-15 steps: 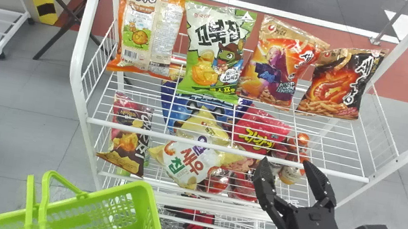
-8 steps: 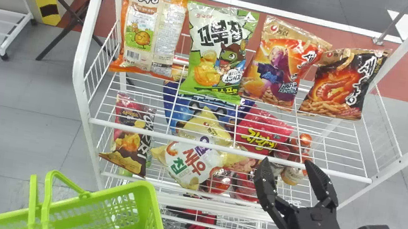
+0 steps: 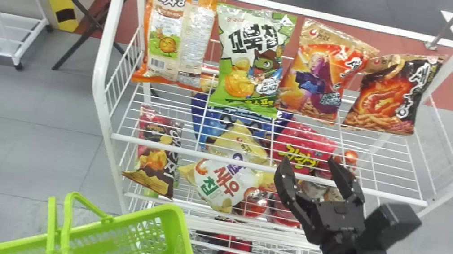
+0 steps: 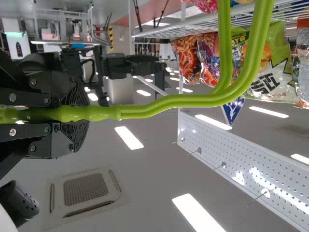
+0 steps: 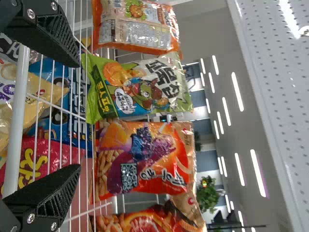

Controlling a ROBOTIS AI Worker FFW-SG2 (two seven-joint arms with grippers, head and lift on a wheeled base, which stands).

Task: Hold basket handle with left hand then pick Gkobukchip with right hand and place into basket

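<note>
In the head view the right gripper (image 3: 309, 169) stands open with nothing between its fingers, in front of the top shelf's front rail, lower right of the green and white Gkobukchip bag (image 3: 249, 62). That bag stands upright on the top shelf. In the right wrist view the right gripper (image 5: 77, 116) is spread, the Gkobukchip (image 5: 137, 89) beyond it. The green basket (image 3: 123, 231) is at the lower left of the head view. In the left wrist view the left gripper (image 4: 72, 113) is shut on the green basket handle (image 4: 169, 102).
Beside the Gkobukchip stand an orange bag (image 3: 177, 35) and an orange-red bag (image 3: 324, 72), with a black bag (image 3: 391, 91) farther right. More snacks, such as a white and yellow bag (image 3: 220, 180), lie on the shelf below. The white front rail (image 3: 256, 166) crosses before them.
The right gripper has moved slightly left toward the shelf, its fingers still apart. Shelf, bags and basket all appear slightly farther right in the head view.
</note>
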